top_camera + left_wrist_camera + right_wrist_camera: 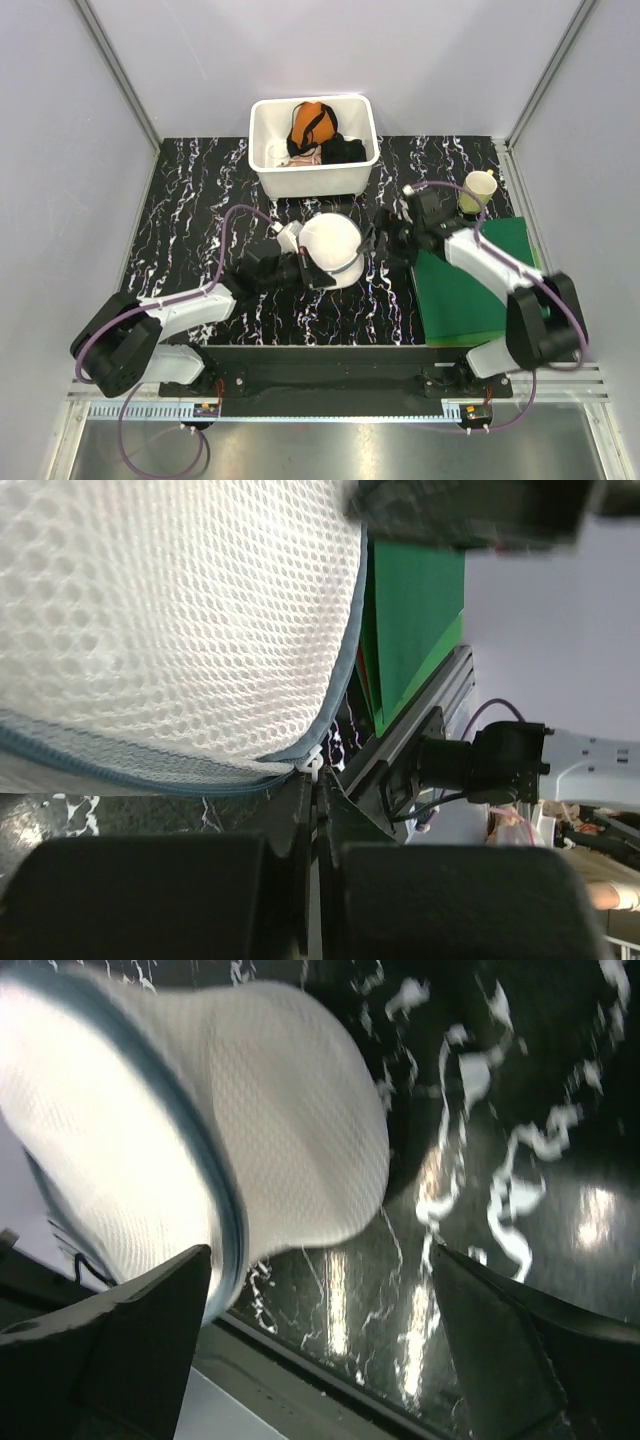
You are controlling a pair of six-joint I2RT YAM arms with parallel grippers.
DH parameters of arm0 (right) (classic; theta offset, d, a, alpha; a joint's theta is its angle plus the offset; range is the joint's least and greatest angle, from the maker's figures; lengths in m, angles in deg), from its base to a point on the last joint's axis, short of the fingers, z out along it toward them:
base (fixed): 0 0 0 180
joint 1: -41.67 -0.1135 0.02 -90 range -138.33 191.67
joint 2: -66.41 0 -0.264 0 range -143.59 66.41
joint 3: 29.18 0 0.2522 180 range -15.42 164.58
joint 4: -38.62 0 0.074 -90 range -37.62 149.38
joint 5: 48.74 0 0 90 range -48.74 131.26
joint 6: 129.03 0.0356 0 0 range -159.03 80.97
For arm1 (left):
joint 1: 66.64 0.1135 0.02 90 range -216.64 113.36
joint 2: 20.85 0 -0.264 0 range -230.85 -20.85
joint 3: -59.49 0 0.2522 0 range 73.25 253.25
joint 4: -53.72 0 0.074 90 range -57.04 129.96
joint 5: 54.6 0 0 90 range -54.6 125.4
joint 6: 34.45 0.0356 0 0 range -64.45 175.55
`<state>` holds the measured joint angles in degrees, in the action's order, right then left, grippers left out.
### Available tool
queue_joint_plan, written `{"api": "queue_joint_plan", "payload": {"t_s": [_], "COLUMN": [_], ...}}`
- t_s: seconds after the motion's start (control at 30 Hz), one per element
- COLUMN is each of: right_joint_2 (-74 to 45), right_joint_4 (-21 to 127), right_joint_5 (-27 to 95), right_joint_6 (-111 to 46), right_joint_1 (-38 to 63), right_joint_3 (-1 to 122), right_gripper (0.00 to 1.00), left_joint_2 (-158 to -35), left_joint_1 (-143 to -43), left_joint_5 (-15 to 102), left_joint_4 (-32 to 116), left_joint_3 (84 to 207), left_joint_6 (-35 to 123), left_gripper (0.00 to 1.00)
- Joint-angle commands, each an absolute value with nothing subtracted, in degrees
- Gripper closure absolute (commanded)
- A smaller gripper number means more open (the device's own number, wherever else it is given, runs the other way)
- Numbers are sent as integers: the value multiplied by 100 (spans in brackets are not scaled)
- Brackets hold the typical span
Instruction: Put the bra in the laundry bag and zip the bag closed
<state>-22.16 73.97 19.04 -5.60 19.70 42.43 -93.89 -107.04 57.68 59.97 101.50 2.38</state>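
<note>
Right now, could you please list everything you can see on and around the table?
laundry bag: one, white mesh, mid-table, between the fingers
tub: one, white, far middle
orange garment: one, black straps, inside tub
black garment: one, inside tub
cup: one, cream, far right by mat
mat: one, green, right side
table: one, black marbled
left fingers: black, shut at bag's zip end
right fingers: black, open beside bag

The laundry bag (200, 1140) is blurred and cropped at left.
</note>
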Motion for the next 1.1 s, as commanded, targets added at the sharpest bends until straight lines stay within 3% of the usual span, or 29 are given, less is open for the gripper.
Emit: {"api": "queue_joint_plan", "payload": {"t_s": [0.0,0.13,0.33,0.63,0.7,0.73,0.87,1.07], "right_joint_2": [-842,-373,-943,-1401,-1314,-1261,-980,-1225], "right_joint_4": [7183,5506,4064,3745,3762,3701,3858,3498], "right_joint_5": [2282,1822,1841,1666,1682,1665,1656,1436], "right_joint_6": [243,1501,2398,2258,2118,2091,1792,1915], "right_joint_1": [1979,1567,1206,1179,1179,1179,1109,977], "right_joint_3": [3303,2362,2115,2299,2273,2238,2150,2000], "right_gripper": [1,3,21,40,38,32,21,33], "left_joint_2": [-9582,-9696,-9732,-9802,-9837,-9846,-9846,-9758], "left_joint_1": [-10917,-11146,-11375,-11401,-11401,-11401,-11401,-11401], "left_joint_5": [5553,5430,5307,5368,5386,5386,5377,5351], "left_joint_4": [6746,6843,6756,6720,6720,6711,6580,6509], "left_joint_3": [10480,10532,10577,10559,10603,10612,10700,10708], "left_joint_6": [-8,-97,-114,-52,-44,-44,18,35], "left_gripper": [100,100,100,100,100,100,100,100]}}
